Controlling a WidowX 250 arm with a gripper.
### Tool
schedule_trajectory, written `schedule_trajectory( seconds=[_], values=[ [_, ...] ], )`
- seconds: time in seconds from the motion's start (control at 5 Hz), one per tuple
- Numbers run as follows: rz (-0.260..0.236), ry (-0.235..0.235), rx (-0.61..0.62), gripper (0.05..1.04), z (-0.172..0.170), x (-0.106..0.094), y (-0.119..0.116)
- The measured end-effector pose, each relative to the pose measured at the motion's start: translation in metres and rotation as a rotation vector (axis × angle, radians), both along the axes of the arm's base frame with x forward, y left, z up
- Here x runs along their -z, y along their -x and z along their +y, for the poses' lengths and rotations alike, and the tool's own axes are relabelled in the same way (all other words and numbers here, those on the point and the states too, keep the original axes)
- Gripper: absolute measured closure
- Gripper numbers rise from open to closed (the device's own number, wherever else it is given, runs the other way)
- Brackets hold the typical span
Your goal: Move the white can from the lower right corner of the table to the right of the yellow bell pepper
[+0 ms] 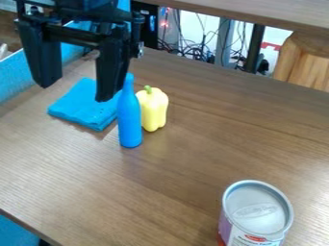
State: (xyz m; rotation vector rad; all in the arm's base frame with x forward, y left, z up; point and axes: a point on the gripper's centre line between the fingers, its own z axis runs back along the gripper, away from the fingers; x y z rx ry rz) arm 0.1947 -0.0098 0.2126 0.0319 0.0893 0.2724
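Note:
The black gripper (74,91) hangs at the upper left with its two fingers spread apart and nothing between them. Below and partly behind it, a folded blue cloth (87,108) lies on the table. A blue bottle (130,120) stands upright at the cloth's right edge, just right of the gripper's right finger. Right behind the bottle is a yellow bell pepper (154,109) with a green stem, partly covered by the bottle. A can (257,211) with a silver lid stands upright at the lower right, far from the gripper.
The brown wooden table (186,178) has its front edge at the lower left. A blue surface (16,77) borders it at the left. Beyond the far edge are cables (204,48), a dark pole (256,48) and a wooden piece (305,60), with a wooden ledge (276,12) above.

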Motion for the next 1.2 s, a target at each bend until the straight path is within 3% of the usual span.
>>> schedule_trajectory(
  seconds=[0.2,0.8,1.2],
  values=[
    [0.023,-0.001,-0.006,0.083,0.000,0.005,0.001],
    [-0.056,0.017,0.100,0.083,-0.071,0.049,0.018],
    [-0.182,0.075,0.161,0.083,-0.110,0.083,0.028]
  ],
)
